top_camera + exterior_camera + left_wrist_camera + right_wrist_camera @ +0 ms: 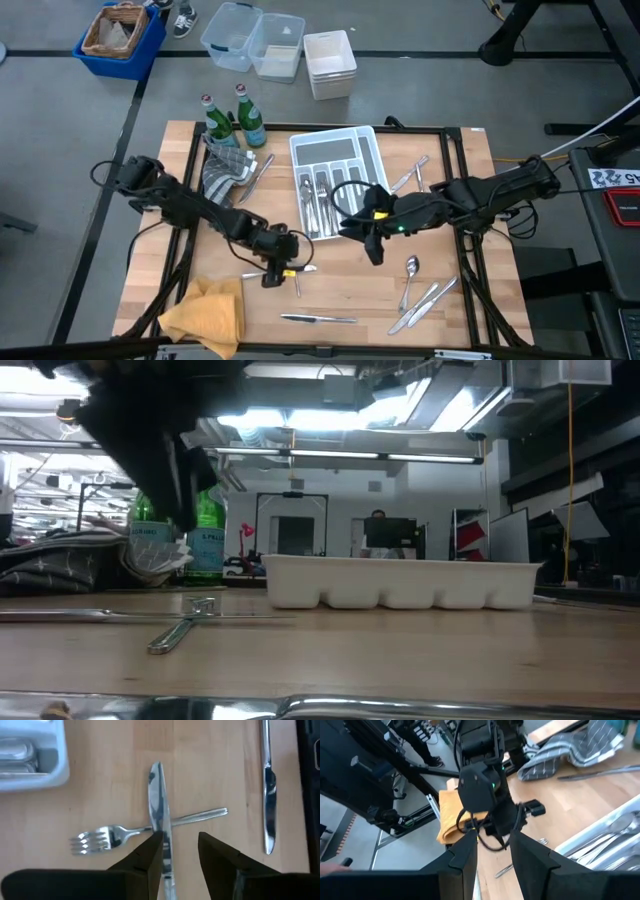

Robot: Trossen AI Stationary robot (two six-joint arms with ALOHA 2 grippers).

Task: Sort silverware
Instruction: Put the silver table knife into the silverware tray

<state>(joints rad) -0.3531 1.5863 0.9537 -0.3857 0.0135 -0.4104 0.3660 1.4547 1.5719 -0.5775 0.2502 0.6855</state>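
Step in hand: my judgement is a pick-up of loose silverware from the worktop point(340, 290), for sorting into the white tray point(335, 150); a crossed pair is the target.
Left gripper point(180, 847): low over the worktop near its front, just left of the tray; fingers parted, grasping nothing.
Knife point(161, 815): lies across a fork point(107, 836) on the bare wood; its nearer end runs under the gripper, beside one finger point(150, 855) rather than squarely between the two.
Right gripper point(372, 240): waits just beside the tray's front right corner, above the wood; fingers spread, empty.
Other silverware: a second knife point(267, 785) well off to one side of the crossed pair; a spoon point(411, 268) and more pieces near the front right; several already in the tray's compartments.
Next move: probably centring on the knife, descending, then clenching on it alone; the fork beneath may shift or lift with it.
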